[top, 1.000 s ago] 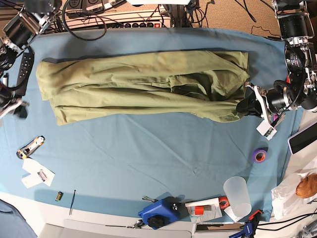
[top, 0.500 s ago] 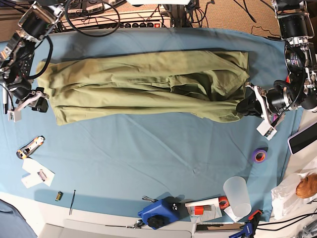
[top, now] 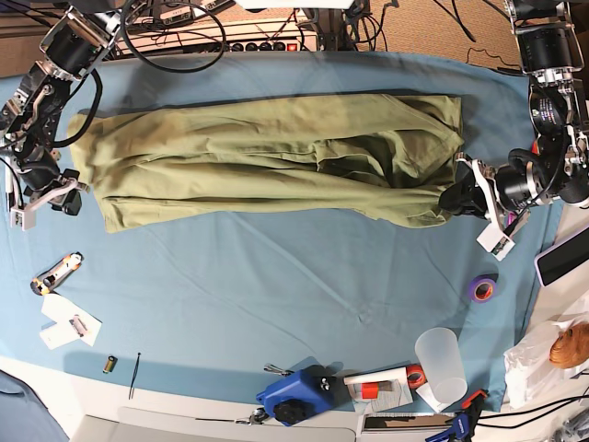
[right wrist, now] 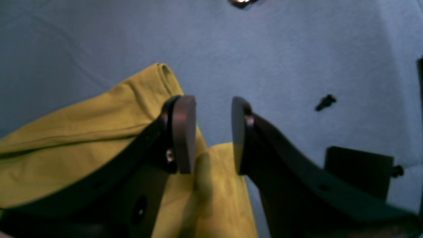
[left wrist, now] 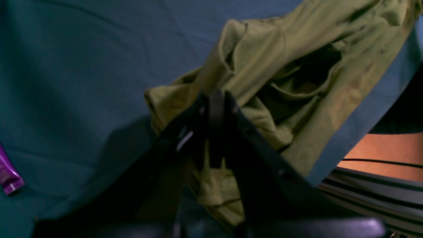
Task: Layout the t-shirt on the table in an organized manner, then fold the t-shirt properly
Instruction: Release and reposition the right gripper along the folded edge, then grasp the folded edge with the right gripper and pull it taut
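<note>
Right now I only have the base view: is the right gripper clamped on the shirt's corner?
Observer: No. The right wrist view shows the right gripper open, pads apart, with a raised fold of the t-shirt edge below the gap, not pinched.
Operator: Left side?
Observer: In the left wrist view the left gripper is shut on a bunch of fabric, which hangs down between the fingers.

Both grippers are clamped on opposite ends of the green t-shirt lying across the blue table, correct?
Not quite. Only the left gripper is clamped on the t-shirt. The right wrist view shows the right gripper with its jaws apart at the shirt's other end, gripping nothing. The shirt does lie across the blue table.
</note>
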You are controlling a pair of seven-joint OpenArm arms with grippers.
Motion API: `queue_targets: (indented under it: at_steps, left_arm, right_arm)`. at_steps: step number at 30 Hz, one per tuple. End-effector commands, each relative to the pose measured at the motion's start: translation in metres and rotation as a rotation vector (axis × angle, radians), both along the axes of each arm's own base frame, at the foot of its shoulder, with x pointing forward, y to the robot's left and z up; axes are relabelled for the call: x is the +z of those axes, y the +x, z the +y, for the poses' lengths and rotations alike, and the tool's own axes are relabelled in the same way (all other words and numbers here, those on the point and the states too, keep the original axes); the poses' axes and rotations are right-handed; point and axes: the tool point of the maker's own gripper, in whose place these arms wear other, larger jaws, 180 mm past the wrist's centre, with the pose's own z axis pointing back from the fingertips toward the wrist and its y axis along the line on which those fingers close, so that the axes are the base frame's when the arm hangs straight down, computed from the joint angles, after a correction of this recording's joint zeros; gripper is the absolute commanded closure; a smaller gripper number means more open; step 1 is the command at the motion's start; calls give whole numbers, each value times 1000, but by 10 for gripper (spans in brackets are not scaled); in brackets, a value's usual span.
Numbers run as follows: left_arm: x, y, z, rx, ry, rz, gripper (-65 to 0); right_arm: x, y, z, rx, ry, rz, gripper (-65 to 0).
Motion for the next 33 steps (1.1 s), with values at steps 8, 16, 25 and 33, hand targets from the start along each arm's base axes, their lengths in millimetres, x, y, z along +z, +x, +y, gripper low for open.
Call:
queue_targets:
  at_steps: [8,16,25,33]
  left_arm:
    - [16,10,2,3,-12,-60,0]
    - [16,10,2,3,-12,-60,0]
    - [16,10,2,3,-12,-61,0]
    - [17,10,0,4,-20,-63,0]
  right_arm:
    - [-7,22,18,84,-32,-4,-189]
    - [-12,36,21,81,-37,23,-189]
    - [-19,32,21,80,-26,58,-189]
    - [-59,16,28,92,75,144,-189]
